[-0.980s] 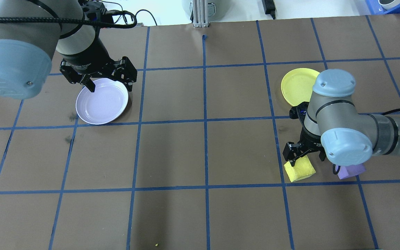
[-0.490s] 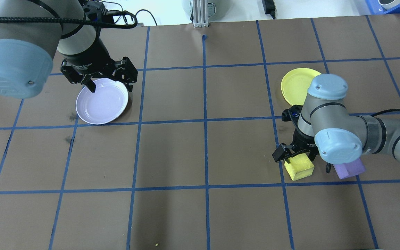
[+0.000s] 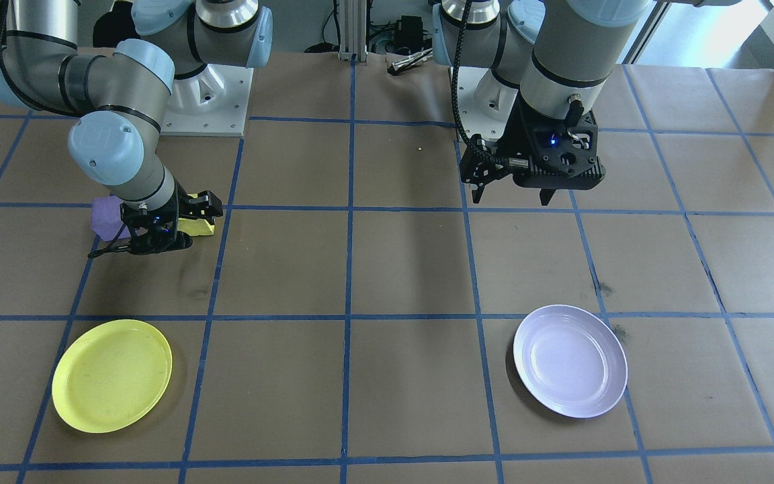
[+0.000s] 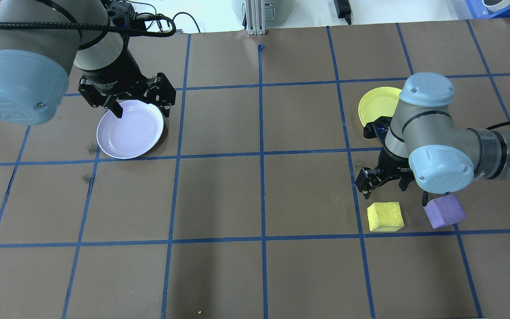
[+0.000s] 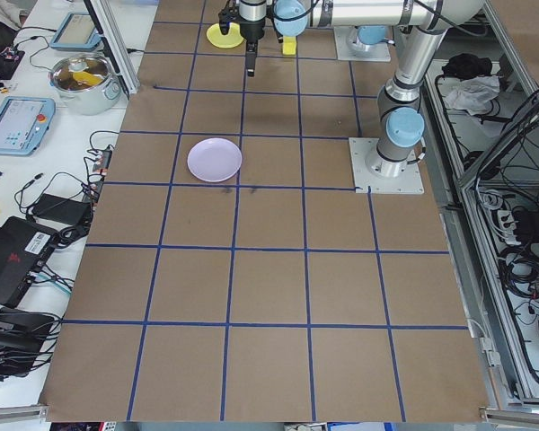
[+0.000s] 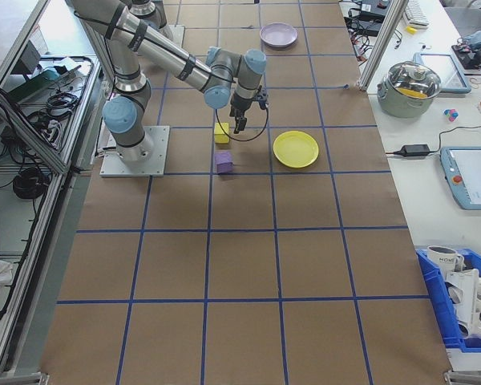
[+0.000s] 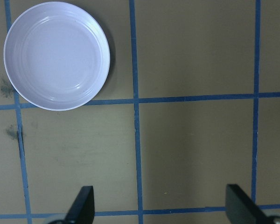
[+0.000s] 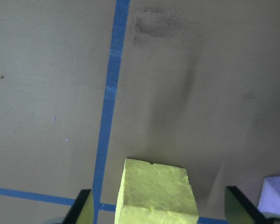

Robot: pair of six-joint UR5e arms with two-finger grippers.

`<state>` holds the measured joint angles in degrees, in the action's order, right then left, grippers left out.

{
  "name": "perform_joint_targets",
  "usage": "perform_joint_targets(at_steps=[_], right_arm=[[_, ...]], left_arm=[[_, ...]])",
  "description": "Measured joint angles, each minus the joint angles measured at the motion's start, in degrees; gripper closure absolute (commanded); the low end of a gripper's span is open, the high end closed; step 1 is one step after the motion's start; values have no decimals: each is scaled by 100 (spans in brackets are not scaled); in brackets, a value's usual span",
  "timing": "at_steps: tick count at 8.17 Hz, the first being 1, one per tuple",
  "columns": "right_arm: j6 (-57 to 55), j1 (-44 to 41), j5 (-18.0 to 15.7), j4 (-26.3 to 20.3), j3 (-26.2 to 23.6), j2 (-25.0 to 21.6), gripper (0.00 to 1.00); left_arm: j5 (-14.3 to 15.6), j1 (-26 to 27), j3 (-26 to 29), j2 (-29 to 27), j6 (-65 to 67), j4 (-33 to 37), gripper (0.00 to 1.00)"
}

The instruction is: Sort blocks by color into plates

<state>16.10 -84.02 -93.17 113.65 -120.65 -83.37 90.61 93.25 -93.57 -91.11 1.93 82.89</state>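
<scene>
Right hand (image 4: pixel 381 182) open beside yellow block (image 4: pixel 385 216), purple block (image 4: pixel 444 212) adjacent

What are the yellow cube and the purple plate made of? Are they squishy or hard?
The yellow cube looks like soft foam: its surface is dull, a bit bumpy, with rough edges. The purple plate looks like hard plastic: it is smooth and shiny, with light glinting along its rings. That is only how they look; squishiness cannot be checked from pictures.

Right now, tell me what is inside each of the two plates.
Nothing: the lavender plate is bare. The yellow plate is bare from the front view; overhead, the right arm covers part of it. Both blocks sit on the table.
</scene>
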Motion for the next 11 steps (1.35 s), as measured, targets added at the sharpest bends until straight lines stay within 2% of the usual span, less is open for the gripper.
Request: perform_joint_targets(at_steps=[2,4,5,6,7,8,11], right_arm=[[12,0,-15,-81,58,23,1],[111,1,-234,-63,-235,29,1],[20,8,-271,-71,-357,40,26],[-153,12,-69,-96,-413,76,73],[-263,15,111,-90,-421,165,86],[-302,17,143,-91,-393,238,90],[-351,19,-214,-156,-175,294,89]], left_arm=[[-6,0,5,-8,0,-2,0],[-5,-4,5,-14,0,-8,0],[-5,-6,6,-17,0,-10,0],[-4,-8,6,-19,0,-14,0],[-5,-8,6,-20,0,-16,0],[-7,-8,6,-20,0,-18,0],[-8,-9,5,-31,0,-23,0]])
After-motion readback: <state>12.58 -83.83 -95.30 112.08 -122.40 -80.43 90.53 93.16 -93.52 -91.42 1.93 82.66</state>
